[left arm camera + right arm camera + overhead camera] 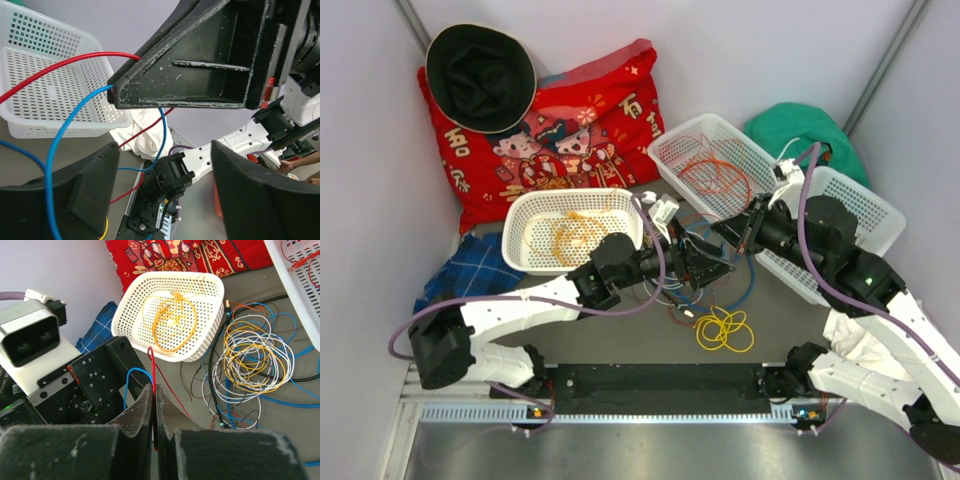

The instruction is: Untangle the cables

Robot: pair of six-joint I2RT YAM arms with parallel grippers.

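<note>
Two baskets with coils, two wires pinched

Our right fingers (pixel 150 401) are clenched on a red and a blue cable (pixel 151 357); our left fingers (pixel 708 266) are released. The left basket (pixel 570 195) holds yellow-orange coils, the middle basket (pixel 682 134) holds red-orange ones, and the cables (pixel 250 360) lie tangled on the surface (pixel 790 310).

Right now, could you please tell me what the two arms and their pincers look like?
Both arms, left arm and right arm, have white links and bulky black joints, each trailed by a thick purple cable. The left pincer and right pincer have black wedge-shaped fingers, scuffed pale on the right.
</note>
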